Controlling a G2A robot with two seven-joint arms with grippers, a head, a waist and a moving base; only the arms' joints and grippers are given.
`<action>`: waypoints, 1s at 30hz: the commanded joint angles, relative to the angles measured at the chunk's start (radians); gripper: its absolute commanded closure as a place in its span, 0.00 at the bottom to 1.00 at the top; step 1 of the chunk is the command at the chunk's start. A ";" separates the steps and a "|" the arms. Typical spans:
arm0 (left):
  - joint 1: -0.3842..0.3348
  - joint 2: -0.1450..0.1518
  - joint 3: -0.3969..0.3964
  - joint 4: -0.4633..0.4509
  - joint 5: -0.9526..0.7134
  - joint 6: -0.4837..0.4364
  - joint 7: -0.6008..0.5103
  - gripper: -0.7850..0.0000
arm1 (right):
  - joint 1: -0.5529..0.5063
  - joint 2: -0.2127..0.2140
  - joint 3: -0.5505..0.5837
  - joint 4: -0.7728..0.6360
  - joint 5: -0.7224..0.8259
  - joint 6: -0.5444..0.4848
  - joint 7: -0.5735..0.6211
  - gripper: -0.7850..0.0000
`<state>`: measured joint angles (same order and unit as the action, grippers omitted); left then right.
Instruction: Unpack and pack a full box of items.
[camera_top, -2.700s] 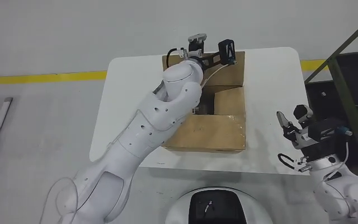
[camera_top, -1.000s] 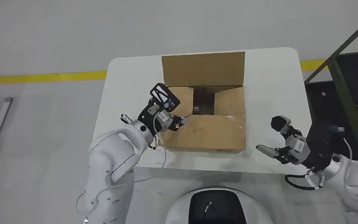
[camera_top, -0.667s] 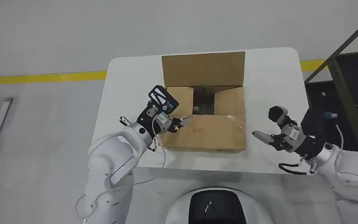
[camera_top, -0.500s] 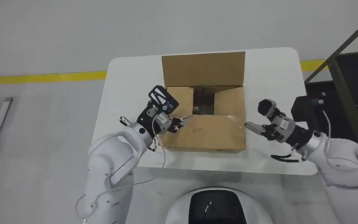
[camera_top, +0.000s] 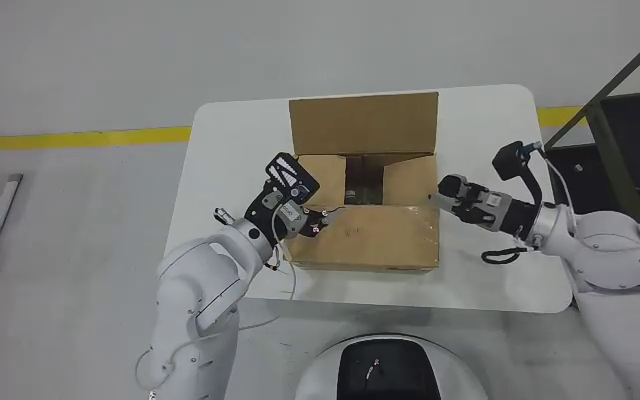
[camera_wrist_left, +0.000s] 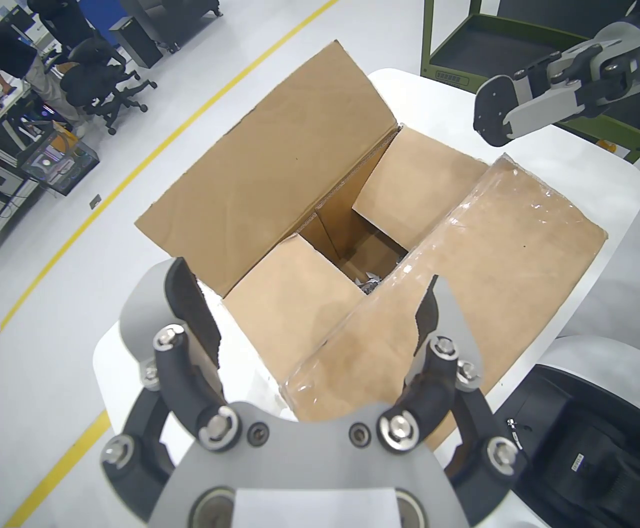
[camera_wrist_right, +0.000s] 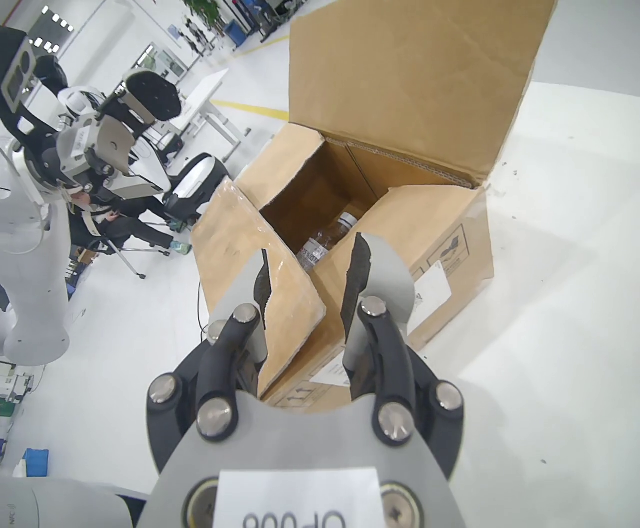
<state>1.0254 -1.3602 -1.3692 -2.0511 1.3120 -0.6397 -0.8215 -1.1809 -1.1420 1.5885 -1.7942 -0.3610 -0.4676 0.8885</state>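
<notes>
Hovering at eight o'clock of the box (camera_top: 365, 240), the left fingers (camera_wrist_left: 190, 300) are spread apart. At three o'clock, the right fingers (camera_wrist_right: 372, 270) are apart too, a flap corner between them. One box mid-desk (camera_top: 480, 130), one bottle (camera_wrist_right: 325, 240) inside.

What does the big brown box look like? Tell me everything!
The cardboard box sits on the white table. Its far flap stands up, two side flaps fold inward, and the taped near flap lies over them. A gap in the middle shows a clear bottle inside. The left gripper and right gripper, both open, straddle the near flap's corners.
</notes>
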 joint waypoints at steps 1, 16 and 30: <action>0.000 0.000 0.000 0.000 0.000 0.000 0.000 0.00 | 0.005 0.003 -0.008 0.008 0.007 0.000 0.015 0.56; 0.000 0.000 0.000 0.000 0.000 0.000 0.000 0.00 | -0.021 0.027 -0.029 -0.017 0.041 0.004 0.091 0.54; 0.000 0.000 0.000 0.000 0.000 0.000 0.000 0.00 | -0.052 0.047 -0.079 -0.079 0.100 -0.019 0.165 0.32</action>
<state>1.0254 -1.3602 -1.3692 -2.0511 1.3120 -0.6397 -0.8215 -1.2302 -1.0958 1.5150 -1.8704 -0.2710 -0.4834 1.0541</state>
